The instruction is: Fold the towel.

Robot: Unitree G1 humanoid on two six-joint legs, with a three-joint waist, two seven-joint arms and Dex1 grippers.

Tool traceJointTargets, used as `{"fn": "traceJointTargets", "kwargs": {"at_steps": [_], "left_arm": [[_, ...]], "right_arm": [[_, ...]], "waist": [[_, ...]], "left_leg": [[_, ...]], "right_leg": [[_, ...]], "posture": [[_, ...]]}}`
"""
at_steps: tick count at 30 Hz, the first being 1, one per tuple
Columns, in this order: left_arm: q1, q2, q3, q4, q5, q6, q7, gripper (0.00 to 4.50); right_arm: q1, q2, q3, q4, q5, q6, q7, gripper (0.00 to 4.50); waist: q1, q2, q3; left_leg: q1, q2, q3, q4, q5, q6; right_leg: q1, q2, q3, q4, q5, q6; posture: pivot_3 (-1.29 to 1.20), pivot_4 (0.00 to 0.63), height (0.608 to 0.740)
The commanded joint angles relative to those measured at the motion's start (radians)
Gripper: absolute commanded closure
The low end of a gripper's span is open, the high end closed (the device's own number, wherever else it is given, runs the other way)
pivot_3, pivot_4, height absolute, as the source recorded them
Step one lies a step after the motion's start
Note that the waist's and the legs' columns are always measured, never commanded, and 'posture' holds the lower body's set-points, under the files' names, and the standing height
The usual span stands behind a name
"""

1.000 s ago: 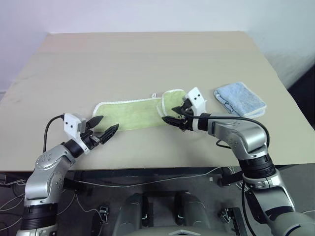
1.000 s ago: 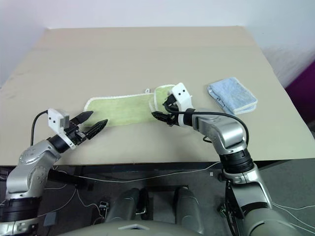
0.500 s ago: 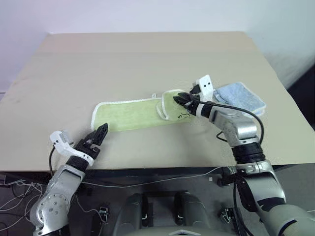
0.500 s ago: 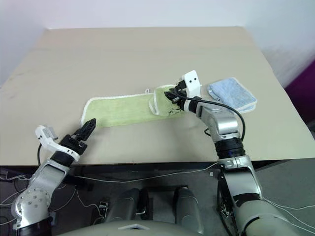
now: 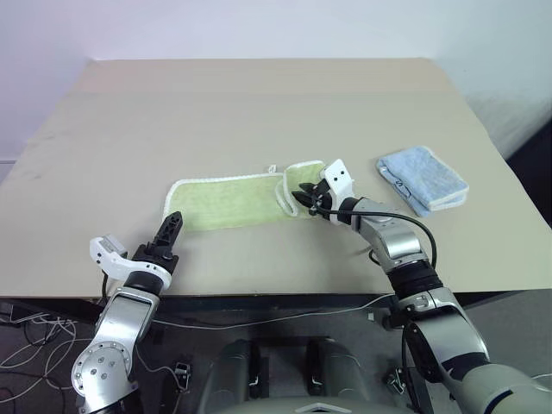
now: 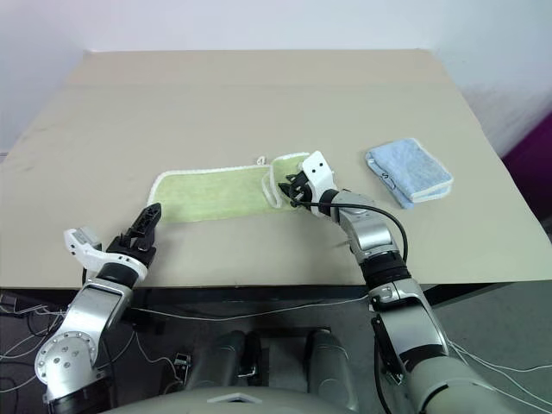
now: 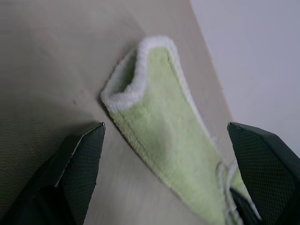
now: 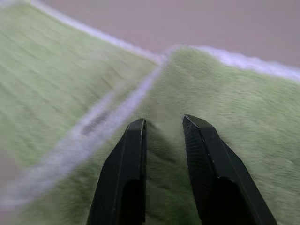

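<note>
**Inspector:** Starting with the towel (image 5: 231, 201): it lies on the table (image 5: 259, 112), slightly nearer the front edge than the middle, stretched lengthwise from left to right. Light green terry, white corded edging all round.

**Assistant:** Its condition?

**Inspector:** The long left portion lies folded lengthwise in two layers. The right end is doubled back over itself, forming a short flap with a rounded edge. A small white loop (image 5: 271, 168) stands out from the far edge, just where the doubled part begins. In the left wrist view the two layers gape slightly at the near end.

**Assistant:** The grippers?

**Inspector:** The right gripper (image 5: 304, 198) sits on the doubled end; in the right wrist view its fingers (image 8: 125, 159) stand nearly together, tips pressed into the pile with a narrow gap. Whether they have cloth pinched between them I cannot tell. The left gripper (image 5: 169, 233) is just in front of the towel's left end, not touching it, fingers spread wide with nothing between.

**Assistant:** Anything else?

**Inspector:** A folded light-blue towel (image 5: 423, 178) lies well apart, to the right.
</note>
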State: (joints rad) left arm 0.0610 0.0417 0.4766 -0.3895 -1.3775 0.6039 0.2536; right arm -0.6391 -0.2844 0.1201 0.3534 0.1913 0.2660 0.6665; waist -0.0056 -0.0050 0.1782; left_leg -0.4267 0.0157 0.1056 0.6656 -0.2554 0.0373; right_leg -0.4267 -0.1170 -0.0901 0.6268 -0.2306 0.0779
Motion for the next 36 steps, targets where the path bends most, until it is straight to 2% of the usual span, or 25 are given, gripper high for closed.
{"fn": "traceJointTargets", "kwargs": {"at_steps": [1,6,13,16,26,27,36], "left_arm": [[-0.041,0.007,0.0,0.093,-0.042,-0.006,0.07,0.15],[-0.104,0.041,-0.012,0.173,-0.055,0.014,0.078,0.15],[-0.196,0.065,-0.021,0.271,-0.06,0.032,0.061,0.15],[-0.222,0.065,-0.017,0.292,-0.06,0.031,0.056,0.74],[-0.248,0.064,-0.008,0.317,-0.053,0.023,0.042,4.29],[-0.249,0.063,-0.008,0.316,-0.052,0.023,0.041,4.46],[-0.272,0.102,0.038,0.323,-0.055,-0.001,0.006,4.46]], "right_arm": [[-0.012,-0.024,-0.074,-0.172,0.074,0.045,0.016,3.24],[-0.002,-0.05,-0.121,-0.323,0.136,0.125,0.015,3.24],[0.027,-0.06,-0.121,-0.384,0.143,0.153,-0.004,3.24],[0.04,-0.058,-0.122,-0.398,0.142,0.157,-0.018,3.25],[0.092,-0.051,-0.118,-0.461,0.149,0.179,-0.052,3.25],[0.095,-0.051,-0.117,-0.467,0.15,0.181,-0.054,3.25],[0.108,-0.047,-0.113,-0.483,0.153,0.189,-0.063,3.25]], "waist": [[0.009,0.001,0.0],[0.022,0.003,-0.002],[0.036,0.006,-0.003],[0.046,0.006,-0.003],[0.046,0.007,-0.003],[0.046,0.007,-0.003],[0.044,0.007,-0.003]], "left_leg": [[0.0,0.0,0.0,0.0,-0.001,-0.001],[0.001,0.0,-0.001,0.0,-0.001,-0.003],[0.001,0.0,-0.001,0.0,-0.001,-0.003],[0.001,0.0,-0.001,0.0,-0.001,-0.003],[-0.002,0.0,-0.002,-0.001,-0.001,-0.003],[-0.001,0.0,-0.002,-0.001,-0.001,-0.003],[-0.001,0.001,-0.002,-0.001,-0.001,-0.003]], "right_leg": [[0.0,0.0,0.0,0.0,-0.001,-0.002],[0.002,0.0,-0.002,-0.001,-0.002,-0.003],[0.002,-0.001,-0.004,-0.003,-0.002,-0.004],[0.002,0.0,-0.004,-0.005,-0.002,-0.004],[0.003,0.0,-0.005,-0.008,-0.002,-0.004],[0.004,0.0,-0.005,-0.008,-0.002,-0.004],[0.003,0.0,-0.005,-0.009,-0.002,-0.004]], "posture": [[0.0,0.15,0.74],[0.0,0.15,0.74],[0.0,0.15,0.74],[0.0,0.15,0.74],[0.0,0.15,0.74],[0.0,0.15,0.74],[0.0,0.15,0.74]]}}
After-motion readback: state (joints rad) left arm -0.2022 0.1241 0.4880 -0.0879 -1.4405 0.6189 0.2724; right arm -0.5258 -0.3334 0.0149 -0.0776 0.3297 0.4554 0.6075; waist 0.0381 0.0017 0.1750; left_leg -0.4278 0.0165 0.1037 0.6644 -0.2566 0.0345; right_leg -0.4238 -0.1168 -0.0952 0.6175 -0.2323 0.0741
